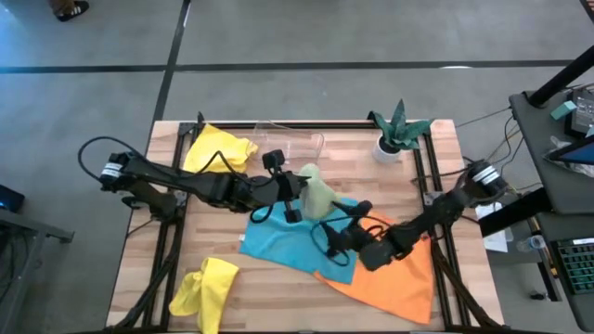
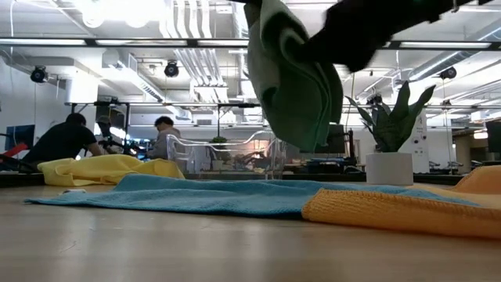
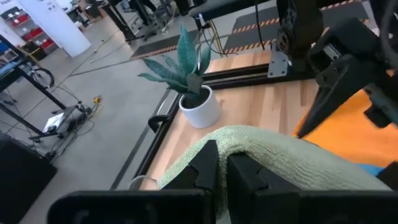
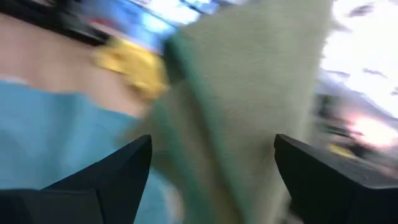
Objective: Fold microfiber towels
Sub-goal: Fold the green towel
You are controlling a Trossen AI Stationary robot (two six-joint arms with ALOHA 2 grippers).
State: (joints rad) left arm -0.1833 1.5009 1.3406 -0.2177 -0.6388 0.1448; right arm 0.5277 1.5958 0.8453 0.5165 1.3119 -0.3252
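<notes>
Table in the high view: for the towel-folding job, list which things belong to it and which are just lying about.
Belongs to the job:
- sage green towel, held up by the shut left gripper
- turquoise towel
- orange towel
- two yellow towels
- open right gripper

Just lying about:
- clear plastic tray
- potted plant

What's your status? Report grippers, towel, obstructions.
Left gripper shut on sage green towel, lifted off the table. Right gripper open, close beside it, holding nothing. Turquoise towel and orange towel flat below; nothing blocking.
</notes>
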